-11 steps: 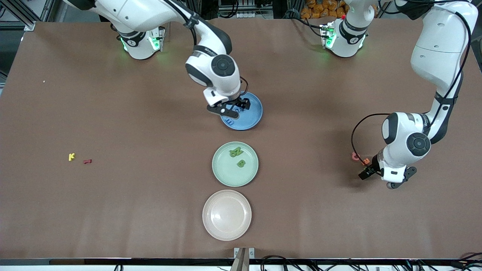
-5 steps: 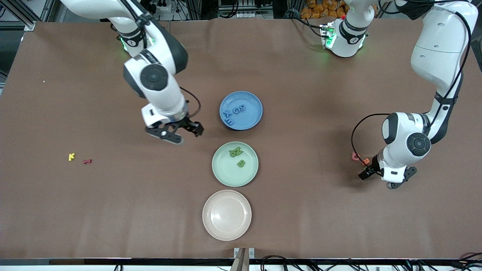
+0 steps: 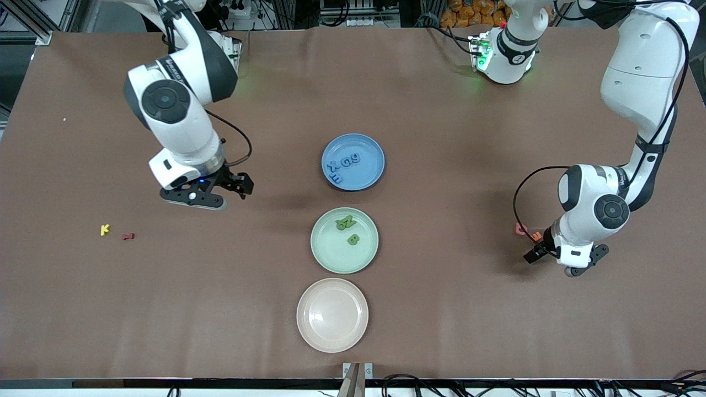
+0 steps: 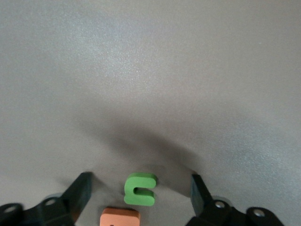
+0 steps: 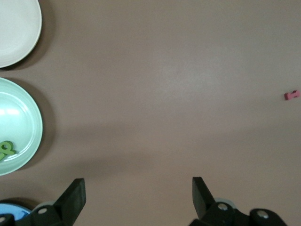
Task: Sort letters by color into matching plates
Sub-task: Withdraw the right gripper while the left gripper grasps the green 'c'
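Straddling a green letter on the table, the left pincer is spread; the right pincer, also spread, hovers empty.

Brown table from my end: three plates in a row down the middle, the blue plate farthest from the front camera, the green plate next, the cream plate nearest. Loose on the surface toward the right arm's end: a yellow letter beside a red letter. Toward the left arm's end: a pink letter, an orange letter and a green letter.
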Controlling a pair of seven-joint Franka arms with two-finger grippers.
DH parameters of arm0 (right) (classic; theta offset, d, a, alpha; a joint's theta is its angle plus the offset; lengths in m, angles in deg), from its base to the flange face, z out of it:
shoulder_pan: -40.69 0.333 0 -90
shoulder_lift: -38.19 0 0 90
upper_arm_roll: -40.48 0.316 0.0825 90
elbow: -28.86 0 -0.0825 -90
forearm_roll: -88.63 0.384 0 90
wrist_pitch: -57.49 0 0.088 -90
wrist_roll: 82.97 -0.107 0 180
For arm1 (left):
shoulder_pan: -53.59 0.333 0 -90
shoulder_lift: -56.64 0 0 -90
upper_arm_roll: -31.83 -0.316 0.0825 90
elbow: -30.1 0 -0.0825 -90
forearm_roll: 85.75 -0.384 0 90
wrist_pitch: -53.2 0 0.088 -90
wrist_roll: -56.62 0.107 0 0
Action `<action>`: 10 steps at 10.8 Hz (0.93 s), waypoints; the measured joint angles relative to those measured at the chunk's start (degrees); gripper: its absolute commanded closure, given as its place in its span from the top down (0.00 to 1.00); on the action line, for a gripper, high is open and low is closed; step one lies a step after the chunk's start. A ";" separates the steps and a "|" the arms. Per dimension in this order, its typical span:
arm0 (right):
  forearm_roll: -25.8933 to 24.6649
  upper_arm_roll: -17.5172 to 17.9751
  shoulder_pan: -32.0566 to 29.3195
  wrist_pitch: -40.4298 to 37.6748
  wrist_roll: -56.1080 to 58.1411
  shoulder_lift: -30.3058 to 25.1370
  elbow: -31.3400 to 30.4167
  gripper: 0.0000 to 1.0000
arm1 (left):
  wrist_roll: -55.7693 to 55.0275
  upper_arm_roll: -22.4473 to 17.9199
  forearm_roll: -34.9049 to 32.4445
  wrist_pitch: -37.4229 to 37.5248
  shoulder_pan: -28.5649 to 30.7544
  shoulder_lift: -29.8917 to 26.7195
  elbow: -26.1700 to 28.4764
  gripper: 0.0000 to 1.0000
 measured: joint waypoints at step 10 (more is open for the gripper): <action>9.80 -8.32 -2.85 -9.84 35.44 -4.26 6.06 1.00 | 0.54 1.04 -0.01 0.02 -0.29 -1.26 -0.82 0.00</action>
